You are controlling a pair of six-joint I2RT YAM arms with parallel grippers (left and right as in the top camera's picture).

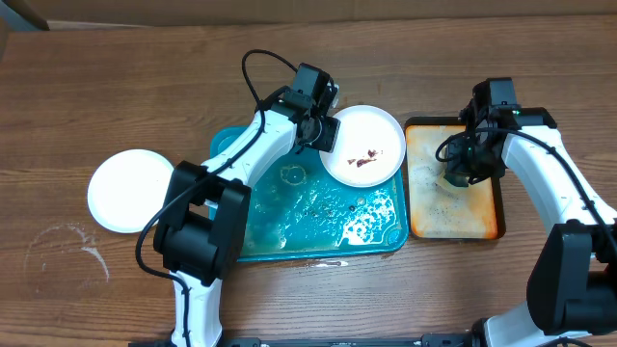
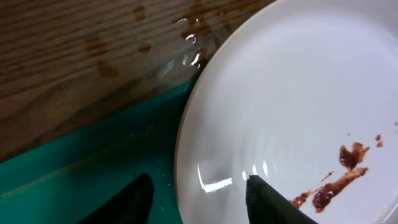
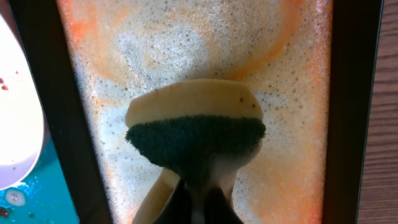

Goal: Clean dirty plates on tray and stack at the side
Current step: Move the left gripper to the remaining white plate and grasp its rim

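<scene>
A white plate (image 1: pixel 363 145) smeared with brown food lies at the far right corner of the teal tray (image 1: pixel 289 241), overhanging its rim. My left gripper (image 1: pixel 320 127) is open with its fingers (image 2: pixel 198 186) astride the plate's (image 2: pixel 292 106) left rim, one over the plate and one over the tray (image 2: pixel 74 168); a gap shows beside the outer finger. A clean white plate (image 1: pixel 130 190) rests on the table to the left. My right gripper (image 1: pixel 461 172) is shut on a yellow-and-green sponge (image 3: pixel 196 127) above the foamy orange tray (image 3: pixel 205 37). No yellow-green plate is in view.
The dark-rimmed orange tray (image 1: pixel 453 217) sits directly right of the teal tray, which holds soapy water and bubbles (image 1: pixel 292 175). Water drops lie on the wood (image 2: pixel 193 28) behind the tray. A faint wet mark (image 1: pixel 67 246) is at the front left.
</scene>
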